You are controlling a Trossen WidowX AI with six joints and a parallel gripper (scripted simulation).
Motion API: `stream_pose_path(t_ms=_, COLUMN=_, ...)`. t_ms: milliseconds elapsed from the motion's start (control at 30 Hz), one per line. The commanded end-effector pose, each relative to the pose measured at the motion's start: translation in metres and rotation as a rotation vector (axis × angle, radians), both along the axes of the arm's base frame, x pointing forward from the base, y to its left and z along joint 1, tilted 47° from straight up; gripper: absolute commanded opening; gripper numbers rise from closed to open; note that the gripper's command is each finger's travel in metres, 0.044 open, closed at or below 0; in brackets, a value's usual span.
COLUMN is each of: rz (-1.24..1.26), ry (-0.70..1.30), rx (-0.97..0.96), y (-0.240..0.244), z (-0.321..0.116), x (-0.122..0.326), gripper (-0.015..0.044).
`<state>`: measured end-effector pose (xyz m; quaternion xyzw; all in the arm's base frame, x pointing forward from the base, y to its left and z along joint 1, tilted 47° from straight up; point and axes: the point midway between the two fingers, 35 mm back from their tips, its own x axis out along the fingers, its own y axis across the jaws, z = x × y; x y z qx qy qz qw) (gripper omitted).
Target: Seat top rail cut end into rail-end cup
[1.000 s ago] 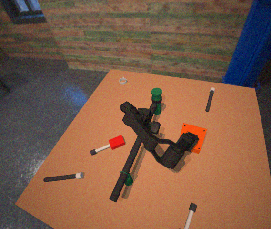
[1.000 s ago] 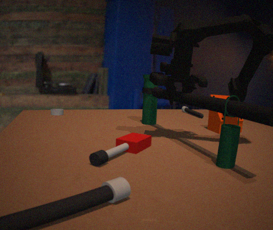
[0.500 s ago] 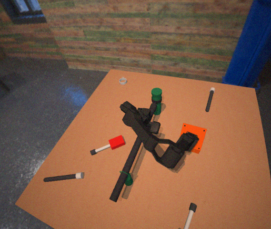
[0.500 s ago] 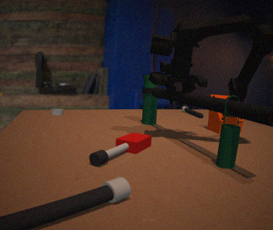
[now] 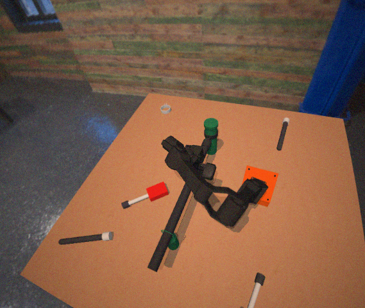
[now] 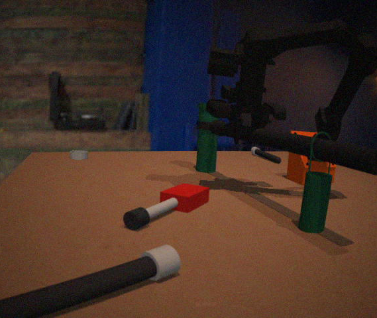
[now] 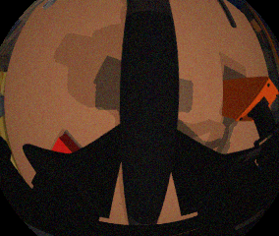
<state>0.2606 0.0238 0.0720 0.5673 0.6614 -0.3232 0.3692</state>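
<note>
The dark top rail point(image 5: 176, 213) point(image 6: 356, 156) point(image 7: 149, 59) runs level above the table, through the thin green wire loop point(image 6: 323, 132) over the short green post point(image 5: 174, 242) point(image 6: 315, 201). My gripper point(image 5: 194, 165) point(image 6: 246, 119) point(image 7: 144, 128) is shut on the rail near its far end. The big green post point(image 5: 212, 147) point(image 6: 206, 150) stands upright. Its dark brace band point(image 5: 211, 134) point(image 6: 202, 125) is up below the post cap point(image 5: 210, 123). The rail's far end is at the band's near side. Cup and rail merge in dark colour, so how deep the end sits cannot be told.
An orange block point(image 5: 262, 171) point(image 6: 294, 167) point(image 7: 245, 95) stands right of the rail. A red block point(image 5: 157, 191) point(image 6: 190, 197) point(image 7: 61, 146) with a white handle lies left. Dark rods with white ends point(image 5: 81, 239) point(image 6: 112, 280) and a white ring point(image 5: 165, 108) point(image 6: 79, 155) lie farther out.
</note>
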Motion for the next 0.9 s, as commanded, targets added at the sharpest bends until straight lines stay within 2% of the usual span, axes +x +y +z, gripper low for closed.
stream_pose_path(t_ms=0, rz=-0.005, ry=-0.004, rx=-0.012, y=-0.006, z=0.000, x=0.001, gripper=0.0000)
stream_pose_path(t_ms=867, rz=0.000, ry=0.000, rx=-0.001, y=-0.011, z=-0.006, x=0.001, gripper=0.0000)
